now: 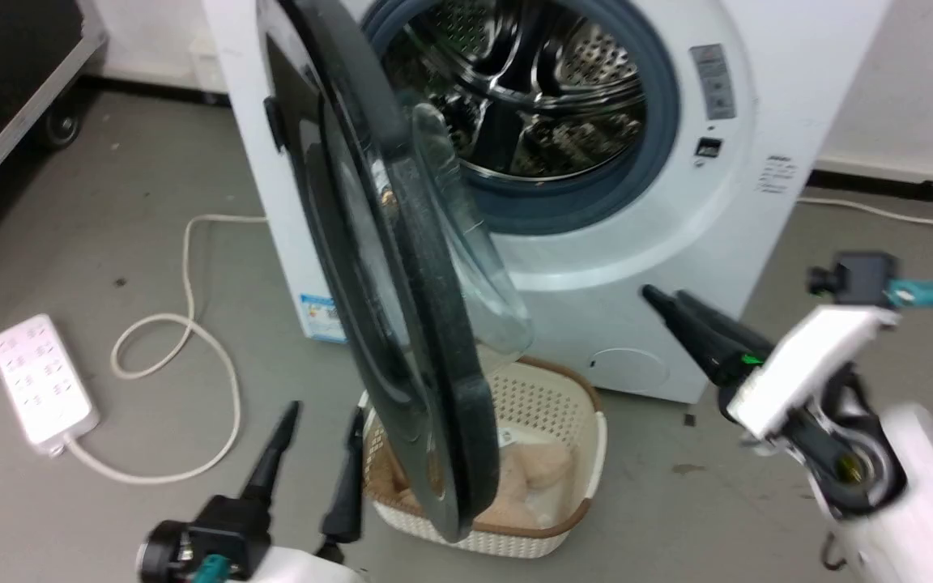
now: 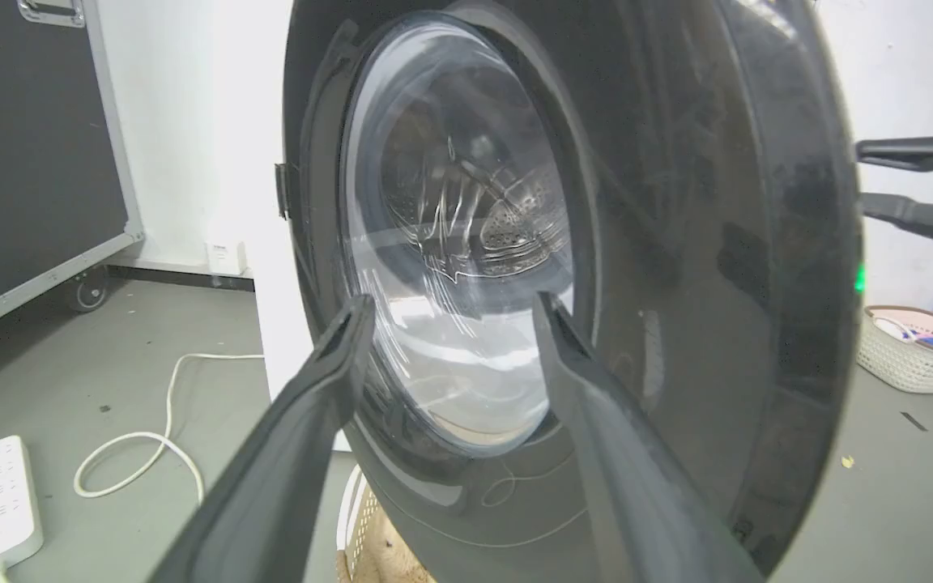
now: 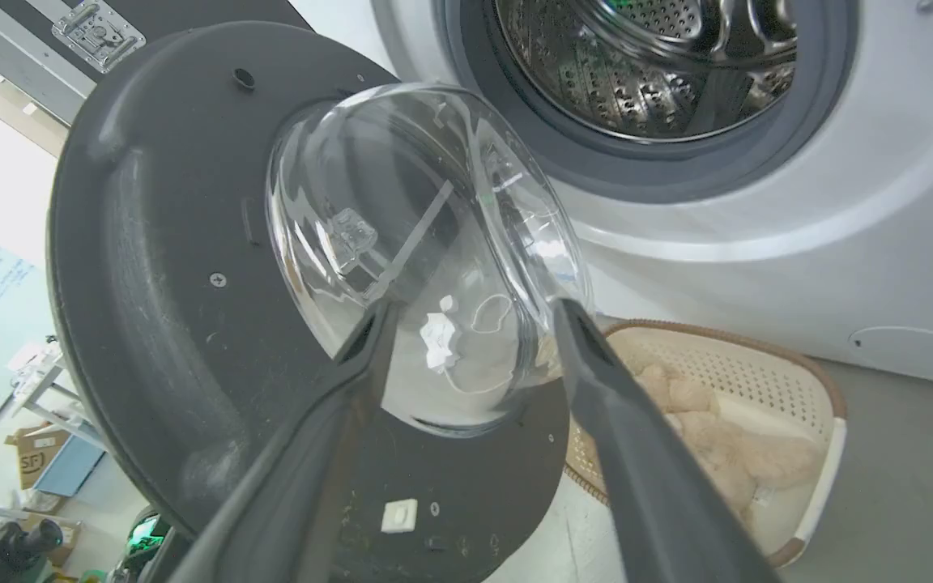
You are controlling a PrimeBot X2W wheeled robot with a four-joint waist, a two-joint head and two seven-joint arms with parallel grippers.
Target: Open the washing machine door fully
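The washing machine door (image 1: 434,340) stands swung out from the white washing machine (image 1: 758,121), hinged on the machine's left side and nearly edge-on in the head view, with the steel drum (image 1: 531,89) exposed behind it. Its lower edge hangs over a cream basket (image 1: 596,453) on the floor, which holds pale cloth. The left pincer (image 1: 325,409) is released, its two fingers spread and grasping nothing, pointing at the door's glossy outer face beside the lower rim. The right pincer (image 1: 665,293) is also released and empty, on the inner side of the door, aimed at the bulging glass bowl (image 3: 426,243) but apart from it. A white power strip (image 1: 41,380) lies on the floor to the left.
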